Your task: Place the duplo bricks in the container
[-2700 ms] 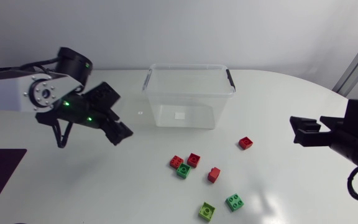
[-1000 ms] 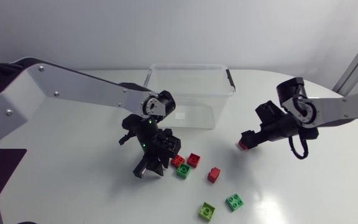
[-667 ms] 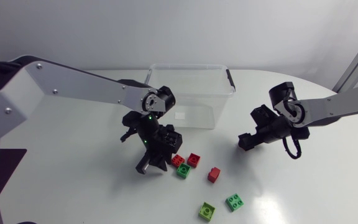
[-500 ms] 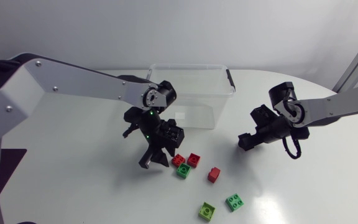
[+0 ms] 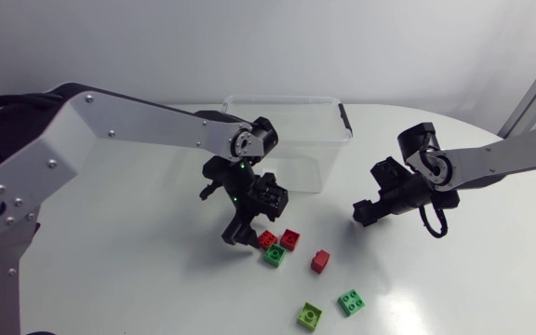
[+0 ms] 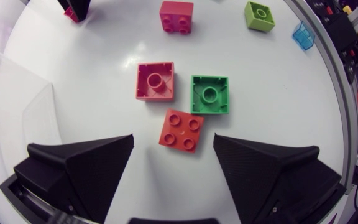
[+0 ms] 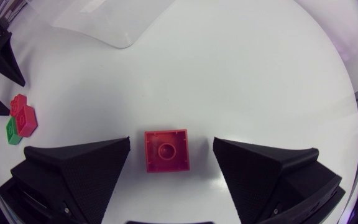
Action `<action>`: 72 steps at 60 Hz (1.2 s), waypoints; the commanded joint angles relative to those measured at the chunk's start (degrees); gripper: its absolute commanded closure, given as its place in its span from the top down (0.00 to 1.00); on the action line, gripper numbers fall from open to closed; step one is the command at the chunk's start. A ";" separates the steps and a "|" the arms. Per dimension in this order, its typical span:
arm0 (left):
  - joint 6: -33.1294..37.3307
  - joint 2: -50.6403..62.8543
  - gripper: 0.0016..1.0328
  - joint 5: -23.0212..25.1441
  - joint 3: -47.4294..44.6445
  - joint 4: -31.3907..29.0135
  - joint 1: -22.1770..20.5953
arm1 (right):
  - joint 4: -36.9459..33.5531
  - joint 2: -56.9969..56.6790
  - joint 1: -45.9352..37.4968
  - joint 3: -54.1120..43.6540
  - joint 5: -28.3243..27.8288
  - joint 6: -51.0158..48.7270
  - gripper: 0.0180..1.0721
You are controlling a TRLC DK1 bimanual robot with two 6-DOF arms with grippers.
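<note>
Both arms have swung in from the desk's sides. In the last second the left arm (image 5: 147, 130) has slid its jaws sideways onto the cluster of three, and the right arm (image 5: 491, 163) has settled over the lone brick, which the head view now loses beneath it.

Nearest, a lime brick (image 5: 310, 316) and a green brick (image 5: 350, 301) lie loose on the desk (image 5: 110, 279), with a single red brick (image 5: 320, 261) a little beyond them.

Next comes the cluster: the cluster's green brick (image 5: 274, 256), an upturned red brick (image 5: 290, 239) and a studded red brick (image 5: 266, 239). The left wrist view shows the studded one lying between the left jaws. They are spread wide and hold nothing, and neither finger touches the brick.

Off to the right the lone red brick (image 7: 166, 150), hollow side up, sits between the right jaws. These are also wide open and clear of it on both sides.

Farthest back stands the clear container (image 5: 226, 116), and no brick shows inside it.

So the task looks to be at its very start. All seven bricks are on the desk and none is delivered. Two first grasps are lined up but neither has closed, and every lift and drop is yet to come.
</note>
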 commanded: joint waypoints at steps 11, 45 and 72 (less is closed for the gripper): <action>0.62 5.01 0.46 -3.20 4.42 -2.28 -2.40 | -0.51 0.18 0.45 -1.01 0.56 -1.35 0.92; 1.15 -4.13 0.20 -3.29 -2.35 -9.05 -0.02 | -0.78 0.88 3.17 -0.31 4.16 -0.39 0.32; -11.59 -15.56 0.21 8.49 17.60 -10.72 7.54 | -17.12 -18.36 8.18 3.91 6.18 5.06 0.26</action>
